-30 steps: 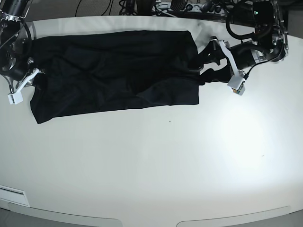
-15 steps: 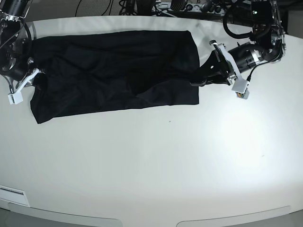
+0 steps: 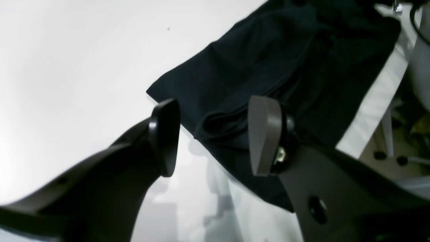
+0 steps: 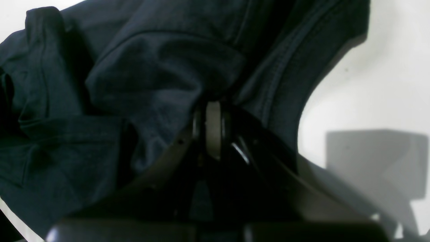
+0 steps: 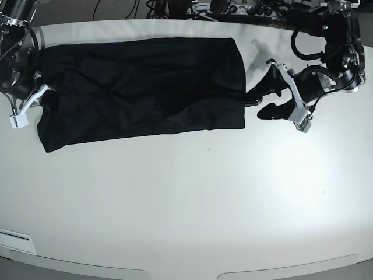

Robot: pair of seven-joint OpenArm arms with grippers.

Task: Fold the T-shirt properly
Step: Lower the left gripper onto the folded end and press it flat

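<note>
We see T-shirt [image 5: 140, 87] flat on counter [image 5: 192, 204], long axis left-right. Left gripper [image 3: 215, 134] fingers spread, empty, just off hem corner. Right gripper [image 4: 213, 129] fingers pinching cloth at opposite end.

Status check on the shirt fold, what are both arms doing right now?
Left gripper open, off the hem end. Right gripper shut on the T-shirt at the far end. Shirt flat on the table, nothing in the way.

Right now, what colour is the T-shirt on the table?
Plain black T-shirt, no pattern; clearest in the base view.
</note>
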